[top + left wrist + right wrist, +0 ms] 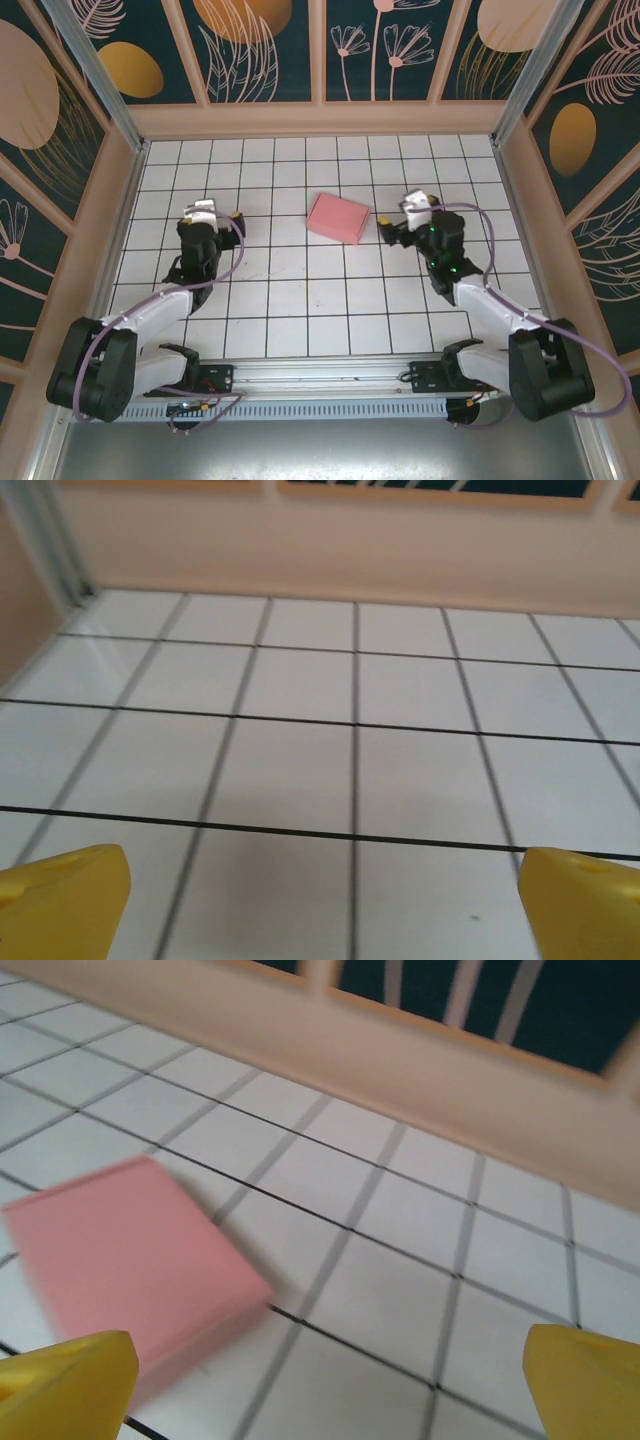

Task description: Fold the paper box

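Observation:
The paper box (337,217) is a small flat pink rectangular box lying closed on the white tiled floor in the middle, slightly turned. In the right wrist view the paper box (125,1255) lies at the left, ahead of the left yellow fingertip (65,1385). My right gripper (408,211) stands just right of the box, open, with nothing between its fingers and not touching the box. My left gripper (212,213) is open about two tiles left of the box. Bare tiles lie between its yellow fingertips (585,900).
Wooden walls (320,118) with dark floral panels close in the tiled floor at the back and on both sides. The back wall's base (420,1070) runs a few tiles beyond the box. Purple cables (236,262) loop along both arms.

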### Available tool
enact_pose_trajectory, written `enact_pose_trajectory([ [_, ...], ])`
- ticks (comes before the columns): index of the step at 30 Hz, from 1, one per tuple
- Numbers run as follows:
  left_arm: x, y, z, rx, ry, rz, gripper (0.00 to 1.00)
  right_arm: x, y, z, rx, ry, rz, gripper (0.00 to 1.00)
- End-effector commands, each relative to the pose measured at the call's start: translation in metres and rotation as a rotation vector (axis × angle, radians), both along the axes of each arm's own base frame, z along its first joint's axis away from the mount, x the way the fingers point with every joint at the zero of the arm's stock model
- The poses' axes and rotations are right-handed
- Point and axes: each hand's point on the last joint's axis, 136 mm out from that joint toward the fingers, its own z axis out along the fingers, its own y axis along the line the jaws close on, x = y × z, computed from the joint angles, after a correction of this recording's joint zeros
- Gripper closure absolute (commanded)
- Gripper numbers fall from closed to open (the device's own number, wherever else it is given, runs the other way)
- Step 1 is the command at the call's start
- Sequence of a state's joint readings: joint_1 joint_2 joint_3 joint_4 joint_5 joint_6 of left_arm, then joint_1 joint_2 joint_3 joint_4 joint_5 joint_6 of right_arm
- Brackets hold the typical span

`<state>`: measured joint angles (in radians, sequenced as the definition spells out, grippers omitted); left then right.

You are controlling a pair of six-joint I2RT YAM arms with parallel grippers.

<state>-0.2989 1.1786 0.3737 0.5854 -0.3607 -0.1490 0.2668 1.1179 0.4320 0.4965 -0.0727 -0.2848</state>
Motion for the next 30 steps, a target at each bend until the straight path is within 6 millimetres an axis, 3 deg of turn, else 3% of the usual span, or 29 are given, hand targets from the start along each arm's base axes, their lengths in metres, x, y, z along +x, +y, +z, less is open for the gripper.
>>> enact_pose_trajectory([
  [1,-0.007,0.026,0.033,0.151,-0.190,0.098,0.01,0.002,-0.045,0.018,0.192,-0.079,-0.176,0.01],
  [3,-0.008,0.032,0.022,0.170,-0.181,0.110,0.01,0.001,-0.068,0.007,0.204,-0.078,-0.260,0.01],
  [7,-0.004,0.044,0.000,0.132,-0.160,0.120,0.01,-0.001,-0.094,-0.008,0.245,-0.098,-0.340,0.01],
  [13,0.001,0.056,0.007,0.092,-0.236,0.110,0.01,0.005,-0.111,-0.031,0.290,-0.100,-0.386,0.01],
  [17,0.008,0.062,-0.005,0.040,-0.234,0.088,0.01,0.013,-0.116,-0.030,0.317,-0.116,-0.375,0.01],
  [21,0.013,0.066,-0.014,0.014,-0.207,0.075,0.01,0.020,-0.118,-0.043,0.332,-0.097,-0.366,0.01],
  [24,0.019,0.068,-0.017,-0.004,-0.189,0.071,0.01,0.023,-0.119,-0.055,0.327,-0.074,-0.371,0.01],
  [30,0.018,0.071,-0.015,-0.003,-0.196,0.087,0.01,0.024,-0.118,-0.054,0.323,-0.072,-0.375,0.01],
])
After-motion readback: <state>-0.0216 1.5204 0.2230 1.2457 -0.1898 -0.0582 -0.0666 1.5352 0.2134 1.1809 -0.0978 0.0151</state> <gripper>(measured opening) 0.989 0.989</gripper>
